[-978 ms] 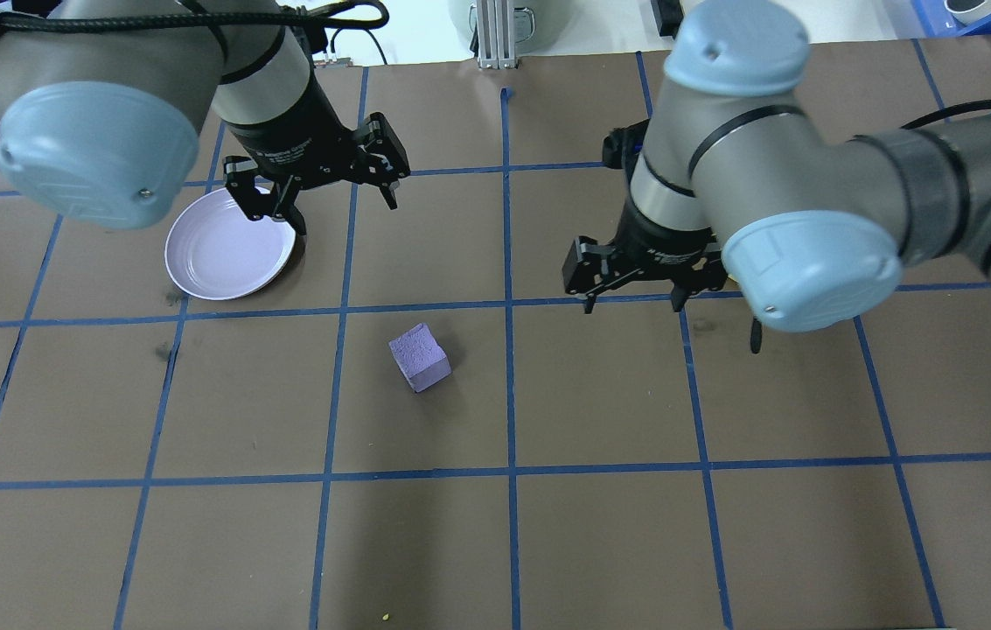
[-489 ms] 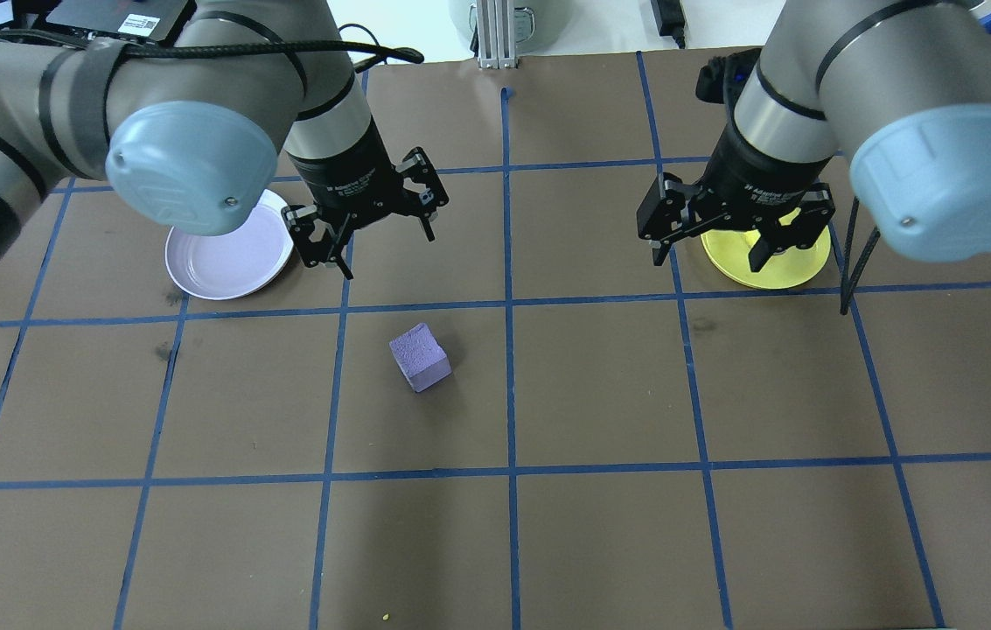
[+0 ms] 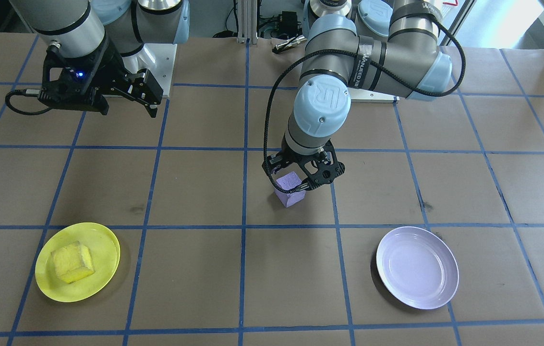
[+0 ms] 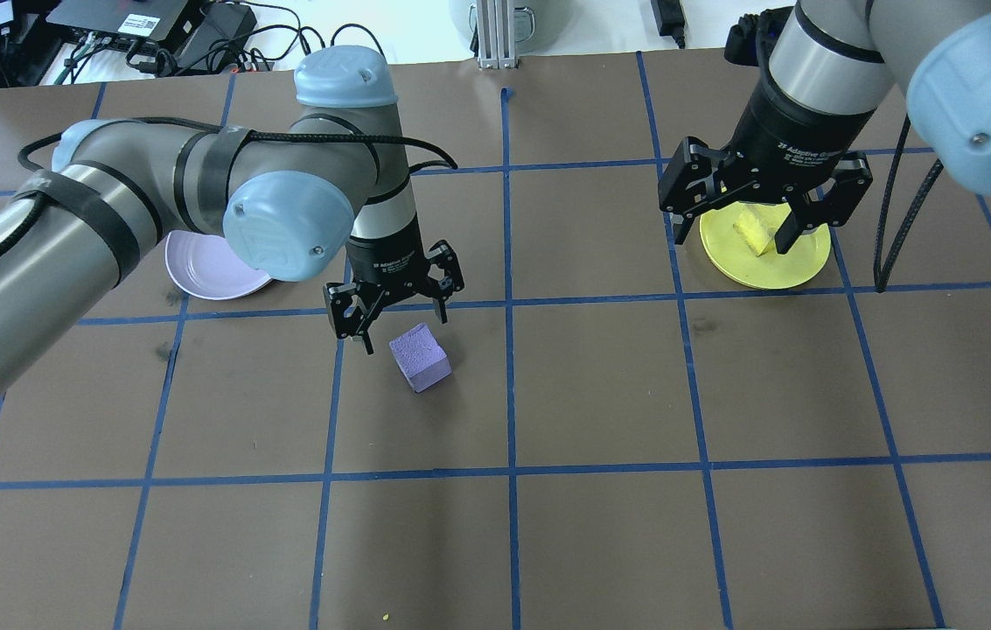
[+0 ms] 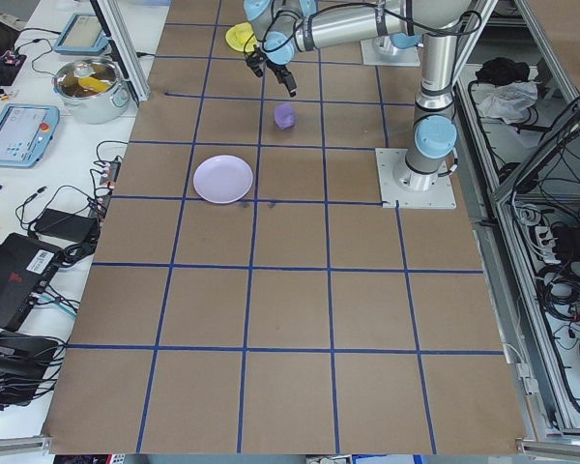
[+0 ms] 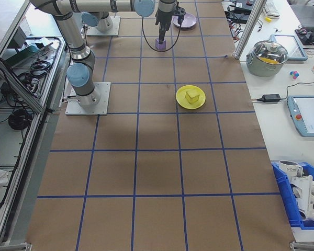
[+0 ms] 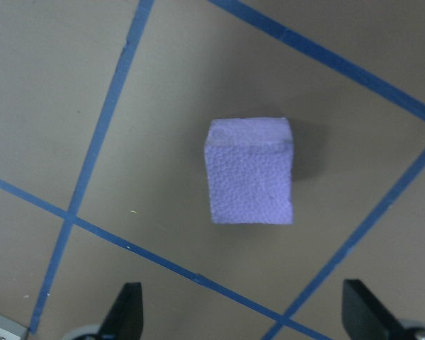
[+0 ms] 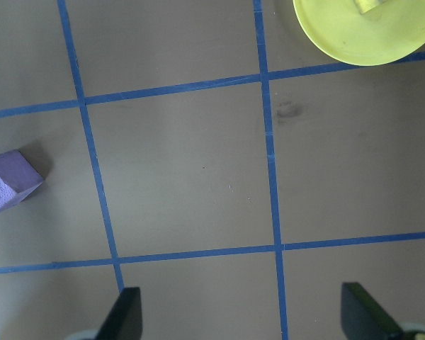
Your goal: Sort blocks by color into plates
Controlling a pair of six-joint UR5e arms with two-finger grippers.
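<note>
- Our left gripper [image 4: 396, 301] hangs with its fingers spread apart and nothing between them, just above and slightly behind the purple block [image 4: 419, 356], which sits on the brown table [image 4: 600, 394].
- From our left wrist camera the purple block [image 7: 250, 171] lies ahead of the two fingertips [image 7: 125, 310], not yet between them, and it is squared up with the line the fingers would close along.
- Beyond the gripper, on its outer side, lies the lavender plate [image 3: 417, 267], bare, well apart from the block.
- Our right gripper [image 4: 766, 210] is also spread open and holds nothing; it hovers behind the yellow plate [image 4: 797, 261], where the yellow block [image 3: 72, 262] already lies.
- What remains, we judge, is the purple block's trip to the lavender plate.
- Risks we see: if we come down without moving forward over the block, a finger could land on its top or nudge it aside.
- If we close across its corners instead of its flat faces, the rough block may twist or slip out.
- A release too near the raised rim could let the block roll off.
</note>
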